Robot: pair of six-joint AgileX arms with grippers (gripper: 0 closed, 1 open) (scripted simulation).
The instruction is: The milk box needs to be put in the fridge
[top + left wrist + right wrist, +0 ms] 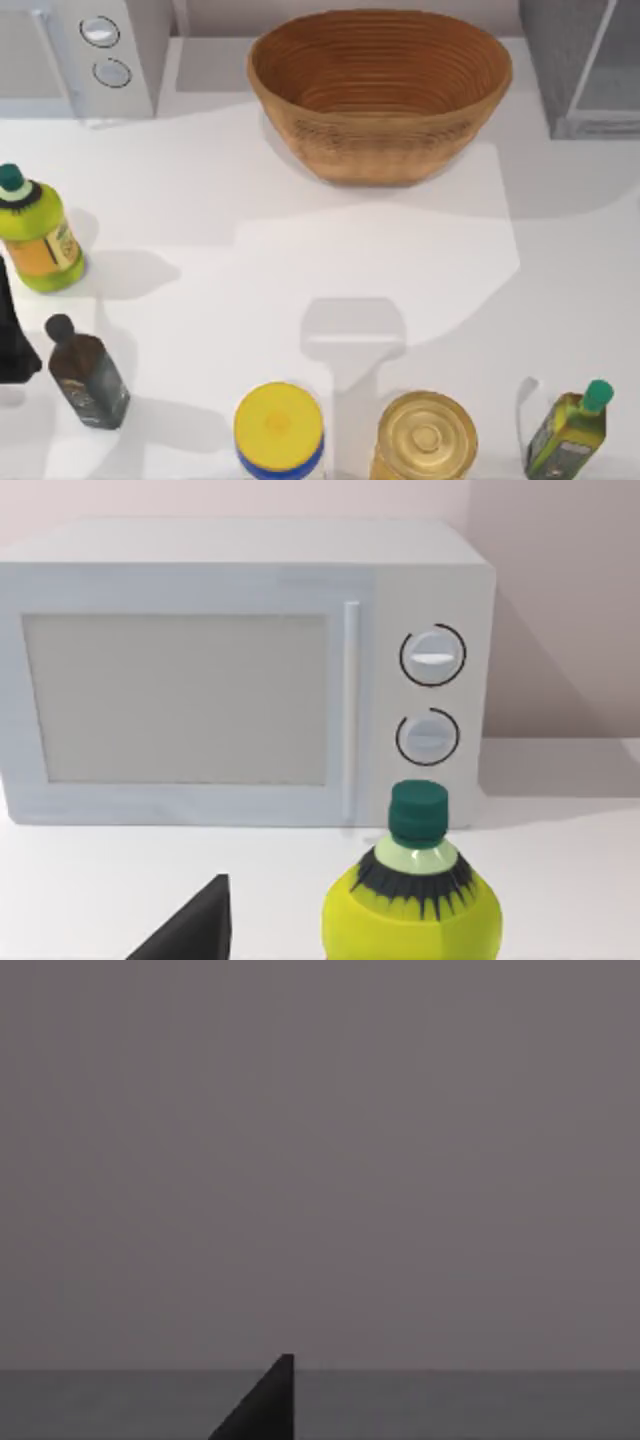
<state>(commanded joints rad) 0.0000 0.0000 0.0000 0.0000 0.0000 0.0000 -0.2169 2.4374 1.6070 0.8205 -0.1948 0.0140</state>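
The milk box is out of view. The fridge point(590, 70), dark grey with a pale door panel and a thin metal frame, stands at the table's far right corner. A dark part of my left gripper point(10, 335) shows at the left edge of the table, between a yellow-green bottle and a dark bottle. In the left wrist view, a dark tip of that gripper point(190, 932) points toward the yellow-green bottle and the appliance behind it. In the right wrist view, a dark tip of my right gripper point(265, 1405) faces a plain grey surface.
A light-grey appliance with two knobs point(100, 60) point(250, 670) stands far left. A wicker bowl point(380, 95) sits far centre. A yellow-green bottle point(35, 235) point(415, 910) and dark bottle point(88, 375) stand left. A yellow-lidded jar point(279, 428), gold-lidded jar point(425, 435) and green bottle point(570, 430) line the front.
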